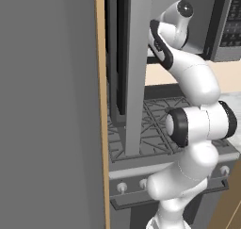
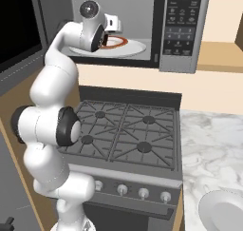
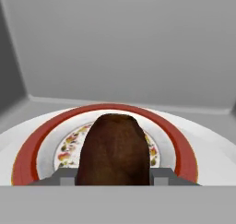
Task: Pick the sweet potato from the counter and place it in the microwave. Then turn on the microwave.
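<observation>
The sweet potato [image 3: 115, 149], a dark brown lump, stands between my two fingertips [image 3: 67, 177] just over the white round plate [image 3: 209, 147] with the orange-red ring. My gripper [image 3: 114, 178] is shut on it. In the right base view my hand [image 2: 112, 23] reaches into the open microwave [image 2: 182, 25] above that plate [image 2: 135, 48]; the potato itself is hidden behind the hand there. The microwave's grey back wall [image 3: 120, 38] fills the upper hand view. The marbled counter [image 2: 213, 130] lies to the right of the stove.
The gas stove [image 2: 128, 130] with dark grates sits under the microwave, its knobs along the front. The microwave door [image 2: 19, 25] stands open at the left. A second white plate [image 2: 223, 211] rests on the counter's near right. A tall grey cabinet side [image 1: 47, 105] blocks the left.
</observation>
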Robot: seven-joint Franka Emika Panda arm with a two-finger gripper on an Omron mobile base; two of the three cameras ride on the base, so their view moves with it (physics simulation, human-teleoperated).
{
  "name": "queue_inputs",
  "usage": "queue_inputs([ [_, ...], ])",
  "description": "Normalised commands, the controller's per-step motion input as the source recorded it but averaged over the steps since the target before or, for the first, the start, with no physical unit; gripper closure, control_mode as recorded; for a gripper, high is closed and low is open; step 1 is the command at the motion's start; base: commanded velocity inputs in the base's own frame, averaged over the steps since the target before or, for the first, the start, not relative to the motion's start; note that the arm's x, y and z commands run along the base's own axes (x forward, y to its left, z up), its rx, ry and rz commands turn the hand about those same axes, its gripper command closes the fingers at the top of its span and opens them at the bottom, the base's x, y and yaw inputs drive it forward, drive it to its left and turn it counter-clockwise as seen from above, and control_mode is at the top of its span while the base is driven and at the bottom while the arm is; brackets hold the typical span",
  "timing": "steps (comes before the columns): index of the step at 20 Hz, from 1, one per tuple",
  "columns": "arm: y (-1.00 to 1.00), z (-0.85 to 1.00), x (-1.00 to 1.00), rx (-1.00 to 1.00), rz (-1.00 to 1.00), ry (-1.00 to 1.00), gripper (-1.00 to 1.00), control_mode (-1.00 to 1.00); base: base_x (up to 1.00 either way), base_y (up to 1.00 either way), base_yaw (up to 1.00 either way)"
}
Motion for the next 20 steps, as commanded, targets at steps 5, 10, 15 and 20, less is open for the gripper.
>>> queue_inputs([
  [5,0.00,-0.07,0.27,0.00,0.00,0.00,1.00,-1.00,0.00,0.00,0.00],
  [10,0.00,-0.05,0.08,0.00,0.01,0.00,1.00,-1.00,0.00,0.00,0.00],
  [15,0.00,-0.17,0.01,0.00,0.00,0.00,1.00,-1.00,0.00,0.00,0.00],
  [20,0.00,-0.10,0.00,0.00,0.00,0.00,1.00,-1.00,0.00,0.00,0.00],
])
